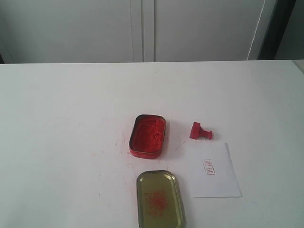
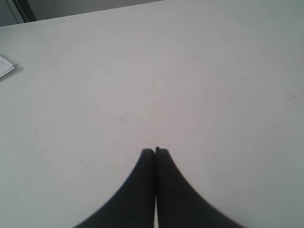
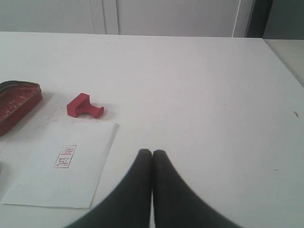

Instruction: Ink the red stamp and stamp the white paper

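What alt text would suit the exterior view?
A red stamp lies on its side on a white table, beyond a white paper bearing a red square imprint. Left of them sit an open red ink tin and its lid.

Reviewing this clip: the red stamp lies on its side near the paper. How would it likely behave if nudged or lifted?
The red stamp looks like small moulded plastic, so probably light and stiff. Lying on its side with a square base, it would likely slide or pivot rather than roll. Its narrow handle may slip from a loose grip.
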Controlling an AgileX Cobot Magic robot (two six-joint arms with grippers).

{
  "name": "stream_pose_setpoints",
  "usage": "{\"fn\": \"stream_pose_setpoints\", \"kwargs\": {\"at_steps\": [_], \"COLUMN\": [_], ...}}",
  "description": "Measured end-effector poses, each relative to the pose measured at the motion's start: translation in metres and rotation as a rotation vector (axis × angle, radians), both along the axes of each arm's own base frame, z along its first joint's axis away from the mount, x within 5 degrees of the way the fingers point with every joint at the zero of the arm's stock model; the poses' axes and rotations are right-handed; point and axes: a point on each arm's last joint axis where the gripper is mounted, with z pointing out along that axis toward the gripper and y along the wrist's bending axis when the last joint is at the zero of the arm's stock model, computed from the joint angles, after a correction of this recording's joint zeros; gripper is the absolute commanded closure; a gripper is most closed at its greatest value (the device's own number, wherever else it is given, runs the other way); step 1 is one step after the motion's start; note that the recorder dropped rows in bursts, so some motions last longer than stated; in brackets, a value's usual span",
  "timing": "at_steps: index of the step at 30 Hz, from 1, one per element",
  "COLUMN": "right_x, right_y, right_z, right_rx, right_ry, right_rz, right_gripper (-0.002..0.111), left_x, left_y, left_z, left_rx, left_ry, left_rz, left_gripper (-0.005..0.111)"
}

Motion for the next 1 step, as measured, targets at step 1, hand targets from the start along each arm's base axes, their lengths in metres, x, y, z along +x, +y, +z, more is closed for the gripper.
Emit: {"fn": "stream_pose_setpoints", "kwargs": {"at_steps": [1], "right_x": [0.0], "right_y": [0.0], "right_z": [0.0], "right_rx": [0.0], "right_ry": [0.0], "right_rz": [0.0], "right_gripper": [0.108], "left_x": [0.0], "left_y": [0.0], "left_z": [0.0], "left_rx": [0.0], "left_ry": [0.0], "left_rz": [0.0], "left_gripper": [0.107]}}
